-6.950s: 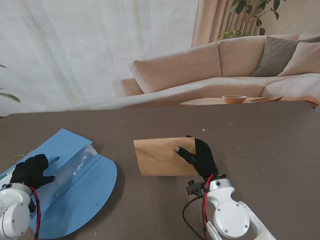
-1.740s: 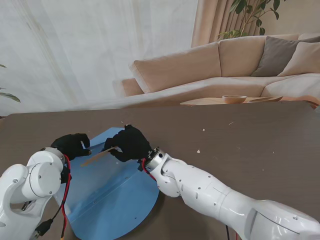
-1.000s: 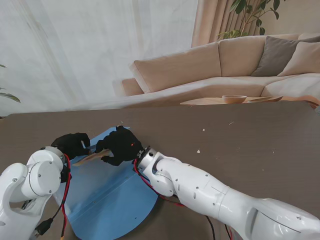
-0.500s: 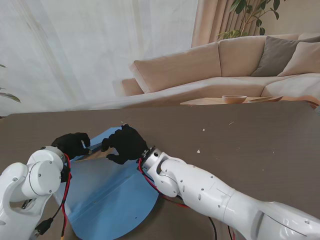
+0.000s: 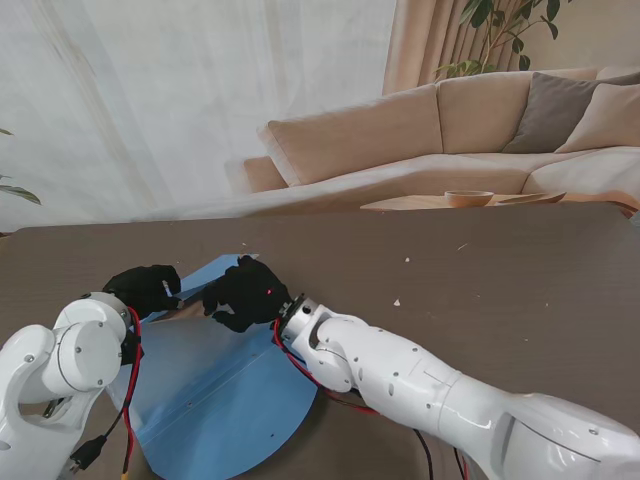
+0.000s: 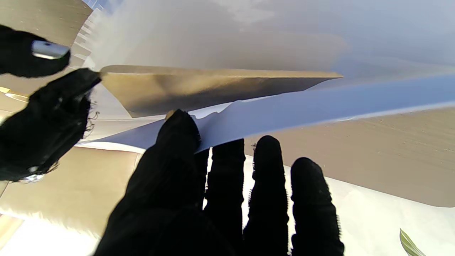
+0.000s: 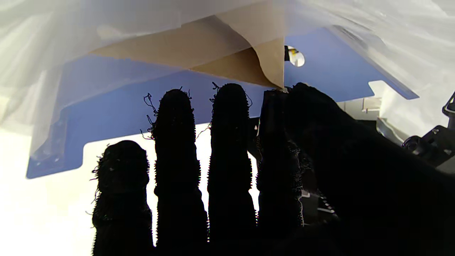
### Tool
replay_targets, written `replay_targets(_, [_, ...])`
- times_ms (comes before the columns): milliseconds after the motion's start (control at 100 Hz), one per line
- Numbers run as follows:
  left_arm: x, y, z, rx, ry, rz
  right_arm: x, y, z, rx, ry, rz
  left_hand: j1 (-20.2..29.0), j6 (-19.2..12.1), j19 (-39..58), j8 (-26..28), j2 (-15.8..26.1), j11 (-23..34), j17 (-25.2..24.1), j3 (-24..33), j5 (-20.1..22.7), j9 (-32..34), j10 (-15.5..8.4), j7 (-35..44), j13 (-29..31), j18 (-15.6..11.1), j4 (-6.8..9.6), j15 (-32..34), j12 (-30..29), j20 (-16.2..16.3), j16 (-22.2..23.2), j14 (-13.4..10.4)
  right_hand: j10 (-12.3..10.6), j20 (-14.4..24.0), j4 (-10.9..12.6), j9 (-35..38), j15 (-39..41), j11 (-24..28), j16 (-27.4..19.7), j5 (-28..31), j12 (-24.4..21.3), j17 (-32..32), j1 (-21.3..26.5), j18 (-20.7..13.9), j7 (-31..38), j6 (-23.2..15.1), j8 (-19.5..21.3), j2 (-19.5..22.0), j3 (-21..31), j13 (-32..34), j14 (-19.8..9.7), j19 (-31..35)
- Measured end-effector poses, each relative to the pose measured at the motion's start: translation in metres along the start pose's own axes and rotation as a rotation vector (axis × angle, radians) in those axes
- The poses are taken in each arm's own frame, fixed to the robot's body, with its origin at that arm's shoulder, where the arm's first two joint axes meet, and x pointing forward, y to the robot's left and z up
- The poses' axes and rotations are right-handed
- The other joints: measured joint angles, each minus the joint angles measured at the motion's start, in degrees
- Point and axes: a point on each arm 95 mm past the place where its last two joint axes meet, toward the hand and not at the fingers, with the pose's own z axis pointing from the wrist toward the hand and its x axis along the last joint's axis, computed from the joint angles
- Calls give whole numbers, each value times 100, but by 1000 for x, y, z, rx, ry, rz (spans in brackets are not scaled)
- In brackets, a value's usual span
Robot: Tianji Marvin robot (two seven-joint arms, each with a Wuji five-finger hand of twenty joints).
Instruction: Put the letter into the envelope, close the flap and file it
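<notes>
Envelope [image 7: 199,49] of matte brown paper, corner curled, between glossy blue folder [image 7: 142,96] leaves.

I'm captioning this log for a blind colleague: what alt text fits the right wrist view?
Close-up along the black-gloved right hand: thumb and forefinger pinch the corner of a brown envelope lying between a blue folder and its clear cover sheet. The other fingers are stretched out, dark against bright light.
</notes>
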Motion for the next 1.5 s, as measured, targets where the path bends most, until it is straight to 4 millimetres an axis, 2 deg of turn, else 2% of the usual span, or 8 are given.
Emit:
replay_targets(220, [0, 0, 0, -4, 1, -1, 6, 1, 5, -6, 19, 8, 0, 0, 0, 0, 0, 3, 38, 1, 0, 1, 1, 1, 0, 0, 0, 2, 0, 0, 2, 0, 0, 15, 63, 82, 274, 156, 130, 80, 241, 57, 0, 0, 172, -111, -2, 1, 43, 8, -1, 76])
replay_targets(310, [0, 0, 0, -5, 1, 0, 9, 2, 8, 9, 31, 15, 0, 0, 0, 0, -1, 29, 38, 1, 0, 1, 1, 2, 0, 0, 0, 2, 1, 0, 3, 0, 0, 53, 170, 82, 410, 311, 195, 78, 380, 57, 0, -1, 229, -112, 183, 1, 159, 8, -1, 128])
replay_targets(500, [0, -1, 0, -3, 2, -1, 14, 3, 10, 21, 47, 25, 0, 0, 1, 0, -1, 38, 39, 2, 0, 1, 1, 3, 0, 0, 0, 3, 1, 0, 4, 0, 48, 66, 175, 82, 566, 522, 277, 73, 553, 58, 0, -1, 236, -112, 348, -7, 311, 8, -5, 145])
replay_targets(810, [-2, -3, 0, 2, -4, 0, 27, 13, 8, 91, 63, 132, 0, 0, 1, 0, -1, 40, 39, 10, 0, 1, 1, 5, 1, 0, 0, 7, 1, 0, 4, 2, 94, 72, 175, 82, 629, 590, 291, 65, 564, 60, 0, -1, 238, -65, 419, -11, 376, 8, -6, 204])
replay_targets(1050, [-3, -4, 0, 5, -6, 0, 27, 5, 6, 134, 55, 180, 0, 0, 1, 0, -2, 40, 39, 60, 0, 1, 1, 7, 0, 0, 0, 11, 1, 0, 5, 3, 110, 74, 175, 82, 628, 483, 291, 136, 386, 82, 0, -1, 186, 57, 421, -6, 377, 61, -6, 205])
replay_targets(1150, [-3, -4, 0, 4, -5, -1, 24, -2, 9, 145, 34, 175, 0, 0, 1, 0, -2, 41, 39, 61, 0, 1, 1, 7, 1, 0, 0, 12, 1, 0, 5, 4, 166, 75, 175, 82, 620, 246, 291, 173, 188, 115, 0, -1, 66, 189, 165, 0, 327, 61, -6, 205])
replay_targets(1330, [-3, -3, 0, -2, -4, -8, 21, -6, 16, 140, -6, 193, 0, 0, 1, 0, -2, 42, 39, 61, 0, 1, 1, 7, 1, 0, 0, 12, 1, 0, 5, 5, 122, 134, 175, 62, 698, 201, 302, 50, 120, 116, 0, -1, -76, 420, -97, 15, 286, 71, -6, 278])
replay_targets(1500, [-3, -2, 1, -12, 2, -10, 20, -9, 22, 178, -38, 229, 0, 0, 1, 0, -2, 42, 39, 61, 0, 1, 1, 7, 1, 0, 0, 12, 1, 0, 5, 5, 146, 202, 188, 59, 849, 316, 352, -162, 175, 120, -24, -1, -364, 973, -663, 168, 270, 73, 8, 407])
